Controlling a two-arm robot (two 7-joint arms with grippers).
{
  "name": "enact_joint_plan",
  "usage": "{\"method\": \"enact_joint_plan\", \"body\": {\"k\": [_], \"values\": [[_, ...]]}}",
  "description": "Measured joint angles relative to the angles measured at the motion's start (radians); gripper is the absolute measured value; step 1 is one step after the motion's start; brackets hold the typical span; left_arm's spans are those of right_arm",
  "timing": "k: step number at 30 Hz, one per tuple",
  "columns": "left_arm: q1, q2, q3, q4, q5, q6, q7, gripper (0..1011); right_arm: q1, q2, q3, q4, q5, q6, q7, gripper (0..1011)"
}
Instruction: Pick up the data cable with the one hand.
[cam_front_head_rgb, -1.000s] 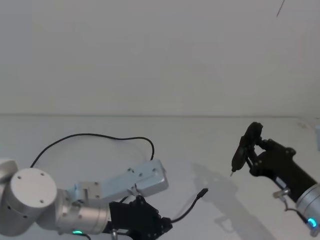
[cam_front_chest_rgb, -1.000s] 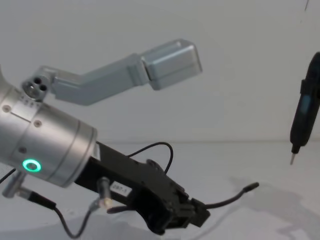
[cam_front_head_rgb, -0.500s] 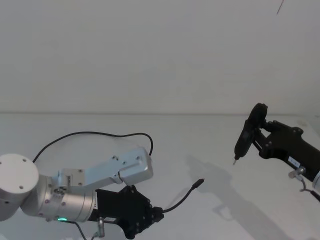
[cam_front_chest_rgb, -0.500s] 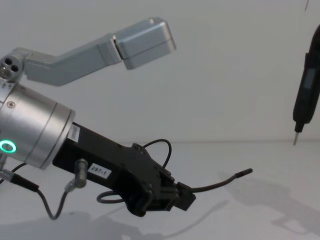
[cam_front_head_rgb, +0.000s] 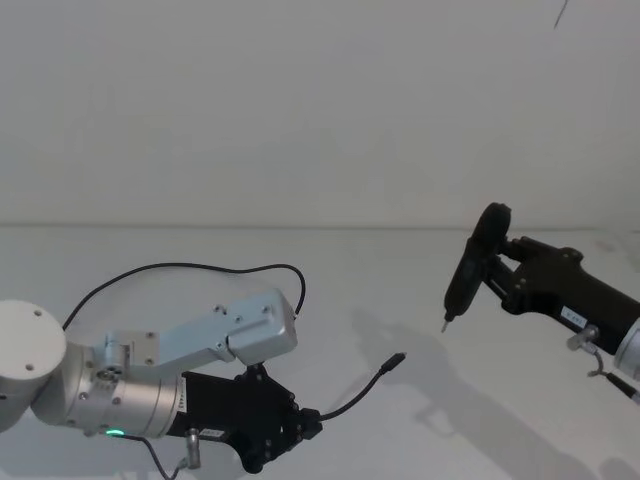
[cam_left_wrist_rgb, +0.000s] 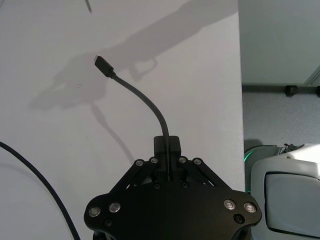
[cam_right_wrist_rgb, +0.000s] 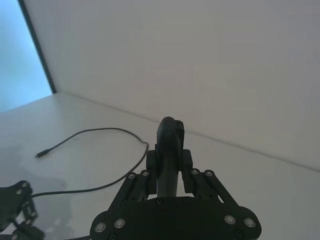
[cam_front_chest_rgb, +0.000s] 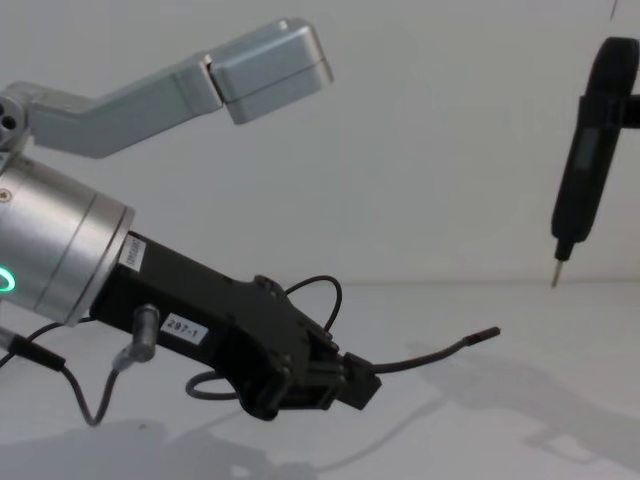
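Our right gripper has swung its clamped pen leftward while our left gripper, over the desk front, stays clamped on the cable.

White table, black data cable lying looped on its left part

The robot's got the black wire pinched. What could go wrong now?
The left gripper pinches the thin data cable near its plug end, so it might slip out. The rest loops on the table beyond the arm and could snag when lifted. The right gripper's pen-like tool hangs nearby and might bump the plug.
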Motion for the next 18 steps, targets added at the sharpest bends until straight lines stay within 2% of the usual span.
{"method": "enact_joint_plan", "body": {"k": [9, 18], "values": [[-0.001, 0.003, -0.001, 0.001, -0.003, -0.005, -0.004, 48, 0.009, -0.001, -0.03, 0.017, 0.027, 0.006, 0.035, 279], [-0.002, 0.005, -0.002, 0.001, -0.004, -0.007, -0.006, 48, 0.021, -0.003, -0.058, 0.032, 0.034, -0.009, 0.055, 279]]}}
